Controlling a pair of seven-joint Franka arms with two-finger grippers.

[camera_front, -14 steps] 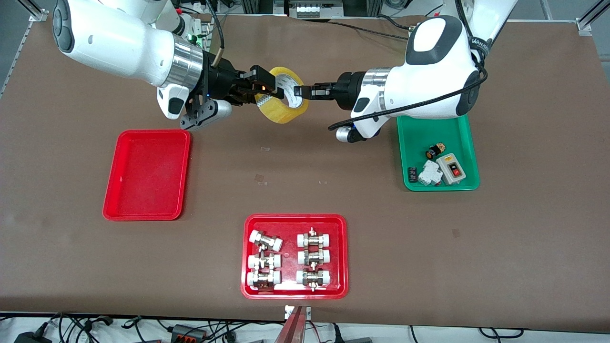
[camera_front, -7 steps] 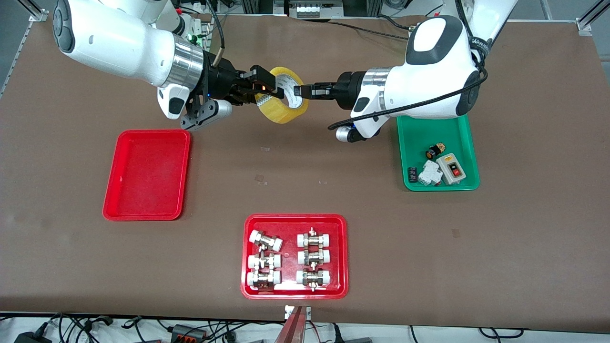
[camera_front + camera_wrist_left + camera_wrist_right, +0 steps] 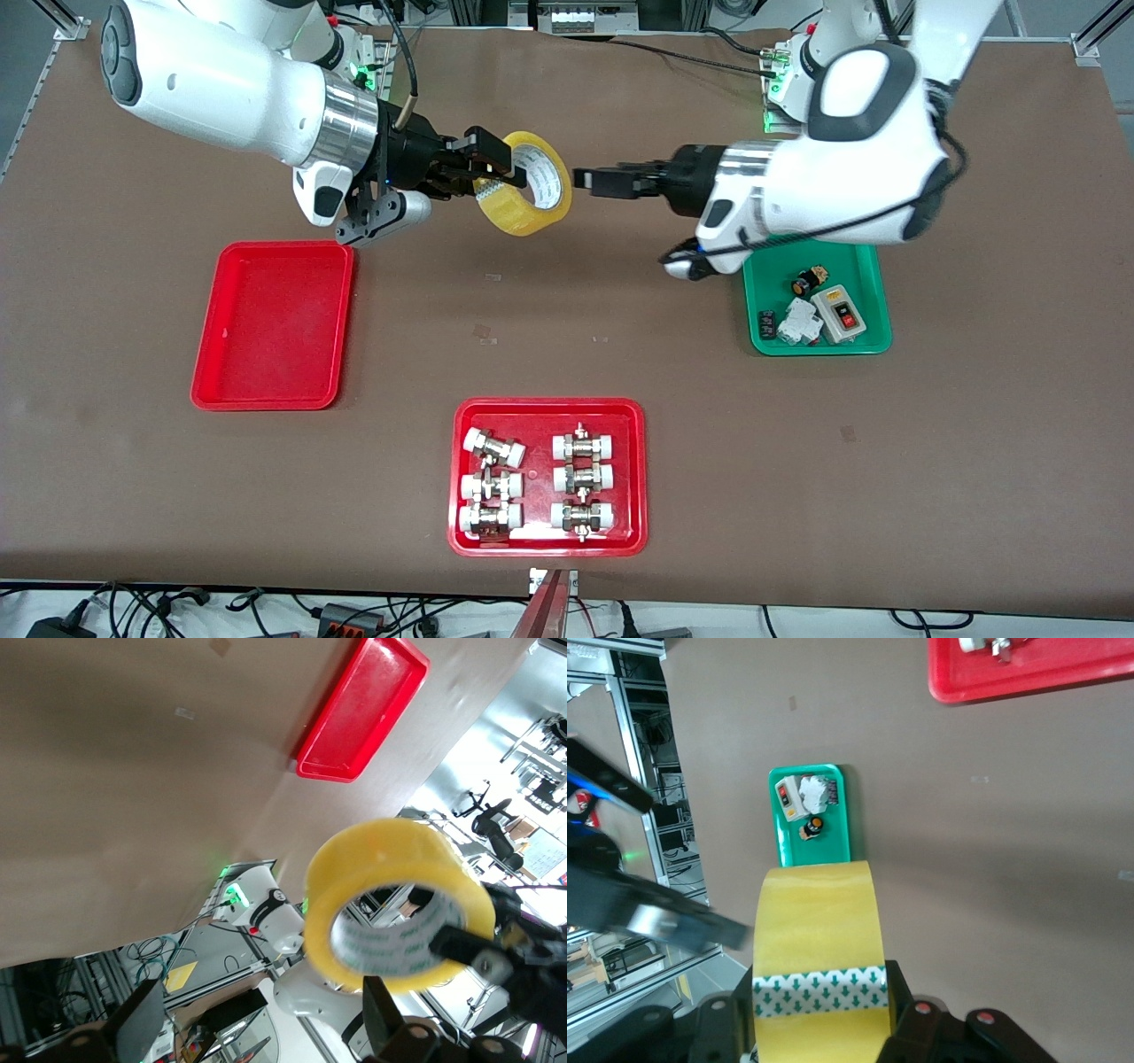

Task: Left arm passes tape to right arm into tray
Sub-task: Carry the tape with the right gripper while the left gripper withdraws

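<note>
The tape, a yellow roll with a white core, hangs in the air over the brown table. My right gripper is shut on its rim; the right wrist view shows the roll clamped between my fingers. My left gripper is open and empty, a short gap from the roll toward the left arm's end. The left wrist view shows the tape apart from my spread fingers. The plain red tray lies empty on the table, below the right arm; it also shows in the left wrist view.
A green tray with switches and small parts lies under the left arm; it also shows in the right wrist view. A red tray with pipe fittings sits near the front camera. Brown table lies between the trays.
My left gripper has let go of the tape and drawn back toward the left arm's end. The right gripper still holds the roll in about the same place.
</note>
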